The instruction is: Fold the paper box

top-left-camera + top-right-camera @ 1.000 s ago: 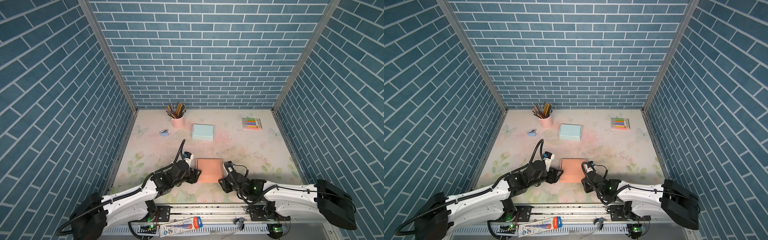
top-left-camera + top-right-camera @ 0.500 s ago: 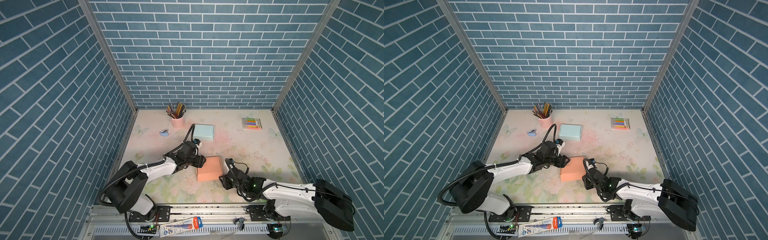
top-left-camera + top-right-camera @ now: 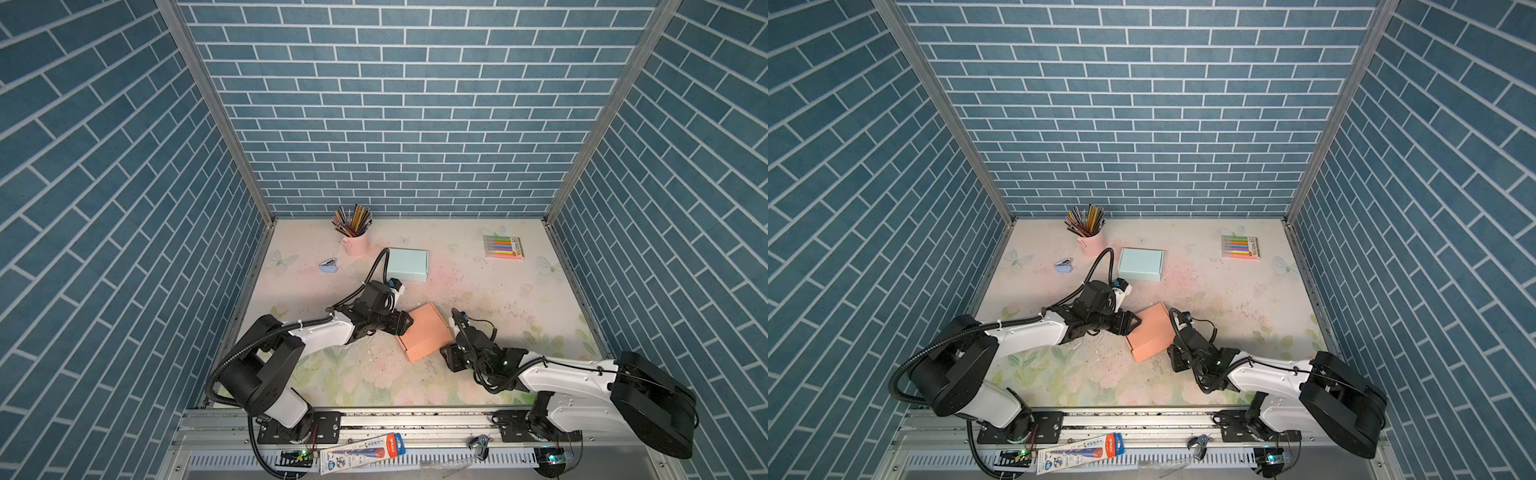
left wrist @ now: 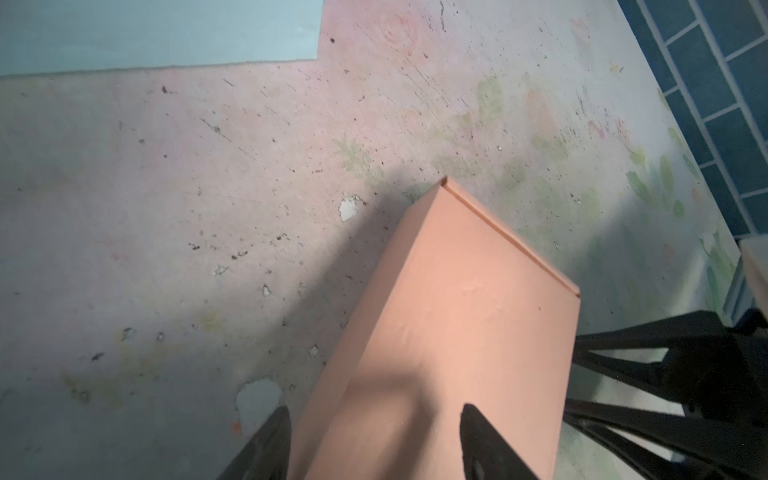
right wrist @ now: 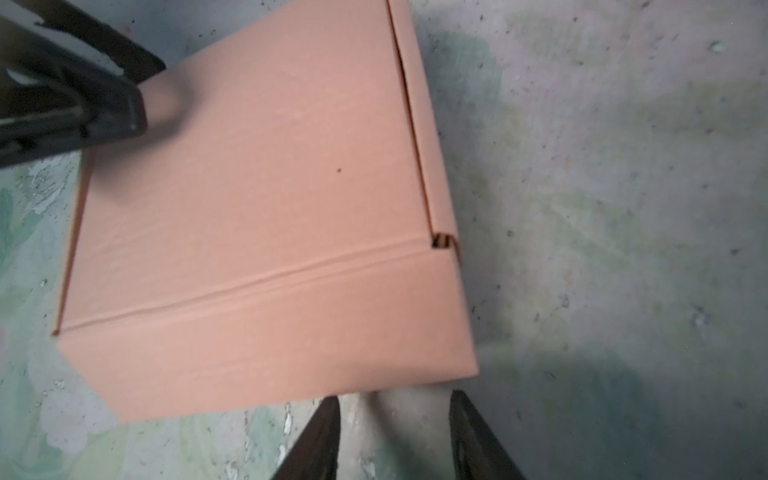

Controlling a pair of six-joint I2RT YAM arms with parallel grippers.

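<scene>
The paper box [image 3: 426, 332] [image 3: 1152, 332] is salmon-coloured, closed, and lies turned diagonally on the floral mat in both top views. My left gripper [image 3: 409, 322] [image 3: 1136, 322] is at its left corner. In the left wrist view it [image 4: 374, 432] is open and straddles the box [image 4: 457, 311], with one finger [image 4: 274, 440] beside the side wall and the other [image 4: 478, 436] over the lid. My right gripper [image 3: 444, 352] [image 5: 395, 411] is open and empty. Its fingertips are just short of the box's near side wall [image 5: 270, 345].
A light blue box [image 3: 406, 264] lies behind the left arm. A pink cup of pencils [image 3: 355, 243] and a small blue object [image 3: 329, 266] stand at the back left, and a marker pack [image 3: 503, 247] at the back right. Brick walls enclose the mat.
The box has turned from square-on to diagonal and shifted slightly right. The left arm swung from the front toward the back and now reaches the box's left corner. The right gripper stayed near the box.
</scene>
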